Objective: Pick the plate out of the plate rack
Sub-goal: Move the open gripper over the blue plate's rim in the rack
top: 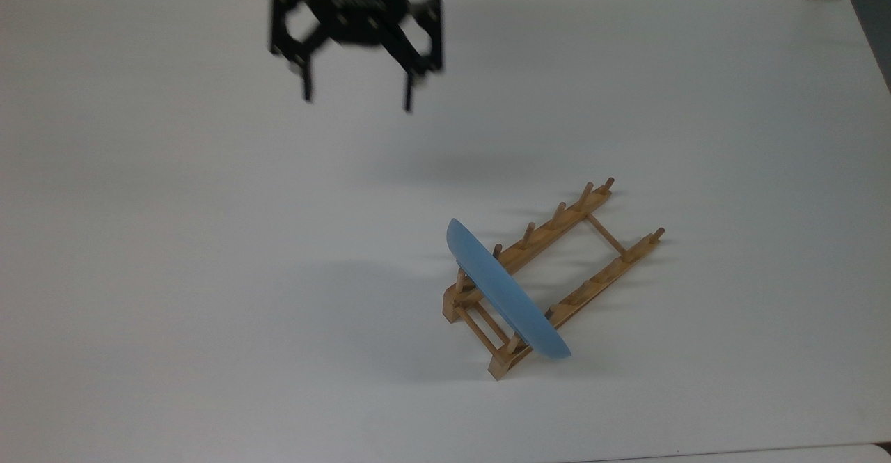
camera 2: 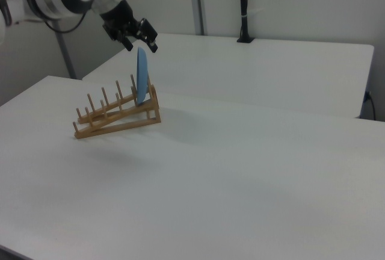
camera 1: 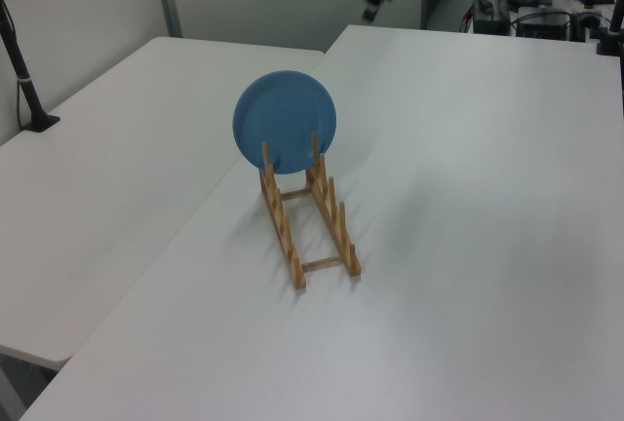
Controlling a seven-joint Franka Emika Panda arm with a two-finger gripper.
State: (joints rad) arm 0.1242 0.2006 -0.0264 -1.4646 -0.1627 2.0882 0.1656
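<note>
Top view: spread black hand (top: 356,101) above white table (top: 174,240), round blue plate (top: 507,292) upright in pegged wooden rack (top: 557,278)

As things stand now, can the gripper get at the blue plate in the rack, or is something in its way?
Probably yes. The gripper hangs open above the bare table, apart from the plate. The plate stands on edge at one end of the plate rack, its upper rim free, and nothing lies between them.

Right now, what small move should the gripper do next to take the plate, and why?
Probably move the gripper toward the plate and line it up above the top rim. Its fingers are open and it hangs far from the rack, while the plate stands on edge between the pegs at one end.
</note>
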